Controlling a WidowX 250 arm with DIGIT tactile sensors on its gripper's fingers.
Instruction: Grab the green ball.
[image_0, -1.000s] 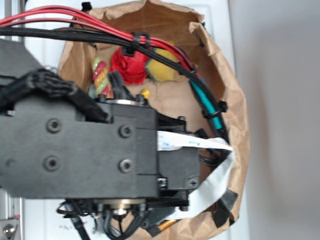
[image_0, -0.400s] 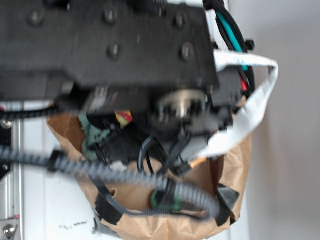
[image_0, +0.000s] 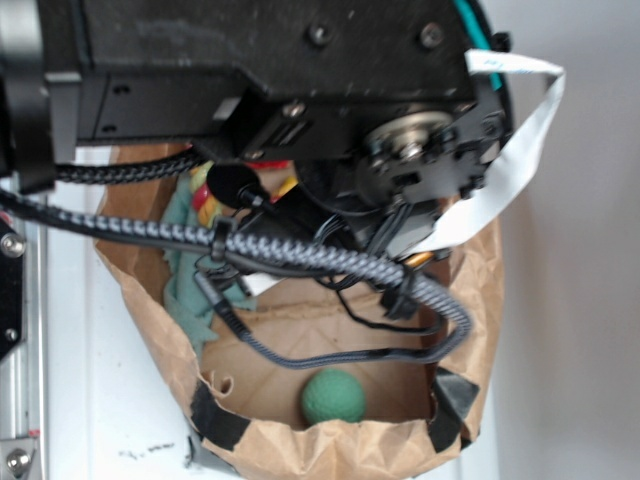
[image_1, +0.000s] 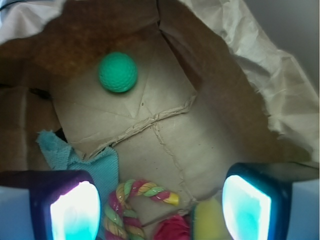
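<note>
A brown paper bag (image_0: 470, 330) stands open on a white counter (image_0: 90, 400) beside a grey wall (image_0: 580, 250). The green ball (image_1: 118, 72) lies alone on the bag's creased floor near its wall. The end effector (image_1: 160, 205) hangs wide open and empty above a teal cloth (image_1: 95, 167), a twisted rope toy (image_1: 135, 192) and a yellow sponge (image_1: 207, 220). Since a second ago the arm has shifted across the bag, uncovering the ball.

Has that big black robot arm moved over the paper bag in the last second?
Yes. The arm has shifted toward the top of the exterior view, uncovering the paper bag's lower end and the green ball.
</note>
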